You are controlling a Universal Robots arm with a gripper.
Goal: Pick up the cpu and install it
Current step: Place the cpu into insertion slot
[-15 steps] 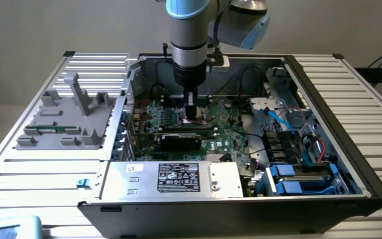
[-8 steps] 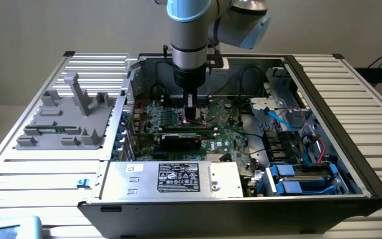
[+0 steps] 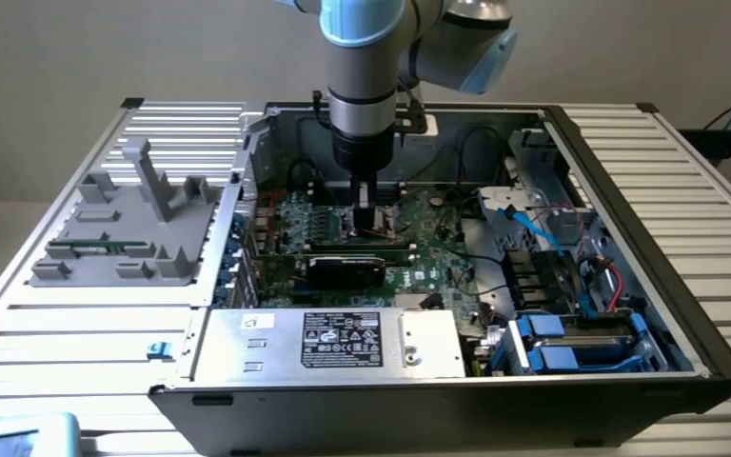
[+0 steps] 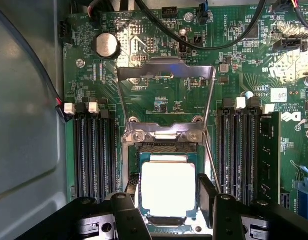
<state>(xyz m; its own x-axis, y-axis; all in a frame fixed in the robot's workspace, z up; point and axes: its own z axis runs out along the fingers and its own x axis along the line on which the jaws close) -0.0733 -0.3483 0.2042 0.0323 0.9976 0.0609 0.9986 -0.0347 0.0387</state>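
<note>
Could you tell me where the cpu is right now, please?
Seen in the wrist view, the cpu is at the open socket, beneath the gripper, between the two banks of memory slots and beside the raised load plate.

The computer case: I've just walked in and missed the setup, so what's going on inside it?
A robot arm reaches down into the open computer case, with its gripper low over the motherboard. The cpu sits within the socket frame, directly beneath the gripper. The socket's metal retention plate is flipped up and not closed over the chip. Whether the gripper has hold of the cpu can't be told.
</note>
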